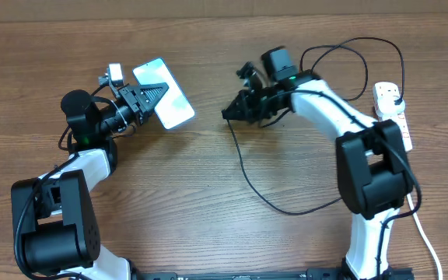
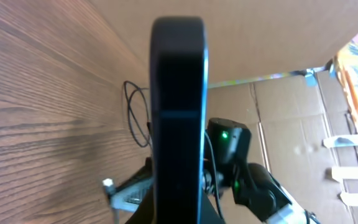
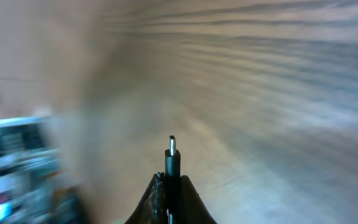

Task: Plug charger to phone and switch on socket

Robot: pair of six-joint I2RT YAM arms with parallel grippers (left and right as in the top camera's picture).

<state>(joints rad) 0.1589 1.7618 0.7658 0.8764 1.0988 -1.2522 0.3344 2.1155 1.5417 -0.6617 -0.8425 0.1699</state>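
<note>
The phone [image 1: 164, 92] has a lit pale screen and is held by my left gripper [image 1: 148, 96], which is shut on its edge; in the left wrist view the phone's dark edge [image 2: 178, 112] stands upright. My right gripper [image 1: 232, 111] is shut on the charger's connector end, to the right of the phone with a gap between them. In the right wrist view the metal tip [image 3: 172, 146] sticks out from the fingers [image 3: 170, 186]. The black charger cable [image 1: 271, 201] loops across the table toward the white socket [image 1: 392, 109] at the right edge.
A thick white cord [image 1: 425, 233] runs from the socket down the right side. A small white object [image 1: 115, 72] sits by the left gripper. The cable [image 1: 348, 54] also loops behind the right arm. Cardboard boxes [image 2: 291, 124] stand beyond the table.
</note>
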